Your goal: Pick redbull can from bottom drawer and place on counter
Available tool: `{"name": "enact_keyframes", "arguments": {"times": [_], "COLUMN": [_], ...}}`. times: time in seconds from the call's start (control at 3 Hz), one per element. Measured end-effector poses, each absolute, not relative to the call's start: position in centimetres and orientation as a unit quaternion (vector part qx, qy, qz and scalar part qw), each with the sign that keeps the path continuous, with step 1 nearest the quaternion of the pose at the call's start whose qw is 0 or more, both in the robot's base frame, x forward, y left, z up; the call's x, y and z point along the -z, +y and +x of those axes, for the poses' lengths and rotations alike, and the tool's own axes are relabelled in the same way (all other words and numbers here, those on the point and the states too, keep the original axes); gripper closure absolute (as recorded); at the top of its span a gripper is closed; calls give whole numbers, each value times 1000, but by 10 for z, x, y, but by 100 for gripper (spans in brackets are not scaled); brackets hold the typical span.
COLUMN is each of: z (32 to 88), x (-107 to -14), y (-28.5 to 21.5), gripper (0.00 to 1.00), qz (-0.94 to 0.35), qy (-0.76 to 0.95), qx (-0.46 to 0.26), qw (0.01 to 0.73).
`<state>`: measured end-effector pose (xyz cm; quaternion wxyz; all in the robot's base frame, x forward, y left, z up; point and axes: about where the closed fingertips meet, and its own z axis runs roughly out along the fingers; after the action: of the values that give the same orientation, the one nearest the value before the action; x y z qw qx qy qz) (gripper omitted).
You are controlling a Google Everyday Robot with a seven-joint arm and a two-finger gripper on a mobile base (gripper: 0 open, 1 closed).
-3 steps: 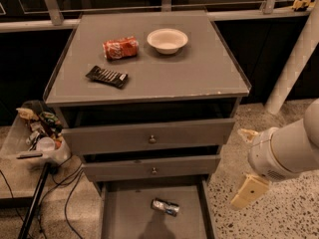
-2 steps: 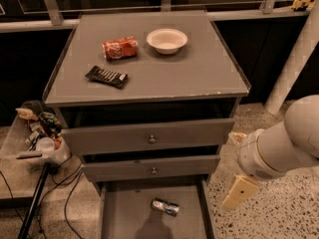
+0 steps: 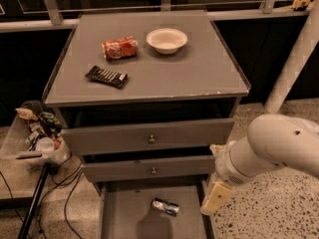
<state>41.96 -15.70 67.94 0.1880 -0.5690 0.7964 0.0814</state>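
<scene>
The redbull can (image 3: 165, 206) lies on its side on the floor of the open bottom drawer (image 3: 124, 213), near its middle. The counter (image 3: 199, 73) is the grey cabinet top above the two knobbed drawers. My gripper (image 3: 215, 197) hangs from the white arm at the right, just outside the drawer's right edge, to the right of the can and a little above it. It holds nothing that I can see.
On the counter lie a crushed red-orange soda can (image 3: 119, 47), a white bowl (image 3: 167, 39) and a dark snack bar (image 3: 106, 76). A clear bin of clutter (image 3: 37, 133) and cables stand at the left. A white post (image 3: 294, 59) rises at the right.
My arm and gripper have moved left, from well right of the cabinet to the right edge of the bottom drawer. The can has not moved.
</scene>
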Motion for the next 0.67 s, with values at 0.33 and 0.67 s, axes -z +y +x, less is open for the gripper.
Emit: {"name": "enact_keyframes", "arguments": {"times": [0.33, 0.67], "z": [426, 434], "x": [-641, -609], "y": [-148, -146], "gripper": [0, 0], "qz": [-565, -557], "qy": [789, 776], "qx": [-115, -144], "qw": [212, 260]}}
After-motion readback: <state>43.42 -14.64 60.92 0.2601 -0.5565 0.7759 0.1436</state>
